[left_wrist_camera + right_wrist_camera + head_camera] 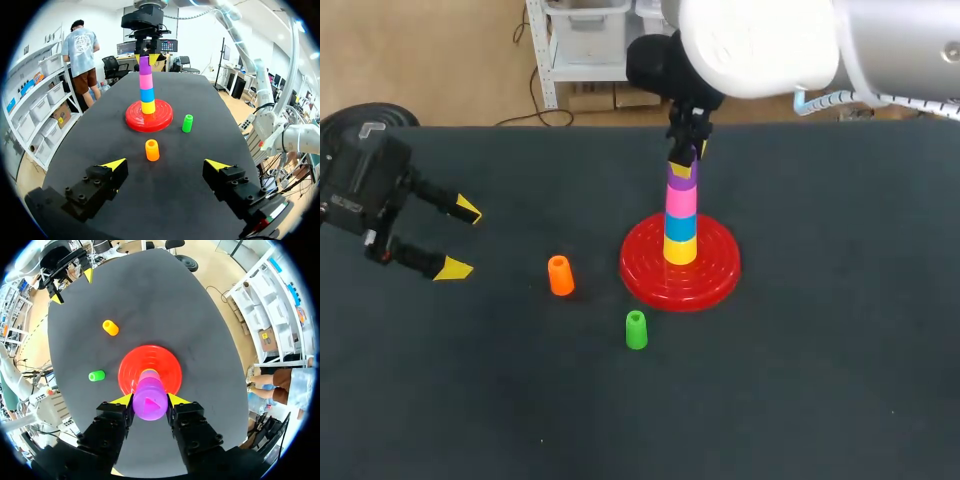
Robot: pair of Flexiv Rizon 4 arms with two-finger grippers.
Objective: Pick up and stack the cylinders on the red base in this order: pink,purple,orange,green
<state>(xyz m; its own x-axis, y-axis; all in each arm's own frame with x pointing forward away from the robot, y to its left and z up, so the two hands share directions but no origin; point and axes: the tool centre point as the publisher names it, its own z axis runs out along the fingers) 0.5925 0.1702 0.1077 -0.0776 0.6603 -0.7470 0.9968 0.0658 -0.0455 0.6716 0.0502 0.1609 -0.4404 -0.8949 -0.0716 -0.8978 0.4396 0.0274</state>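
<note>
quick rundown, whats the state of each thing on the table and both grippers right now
red base: lying flat, carrying the stack
yellow cylinder: bottom of the stack
blue cylinder: stacked on yellow
pink cylinder: stacked on blue
purple cylinder: top of the stack, gripped
orange cylinder: upright, loose, off the base
green cylinder: upright, loose, off the base
left gripper: open, empty
right gripper: shut on the purple cylinder

The red base [715, 275] is seen as glossy, ridged plastic. The orange cylinder [560, 275], green cylinder [636, 329] and purple cylinder [149, 401] are moulded in smooth, faintly shiny plastic. The table [820, 380] is covered in a dark matt material, possibly cloth.
</note>
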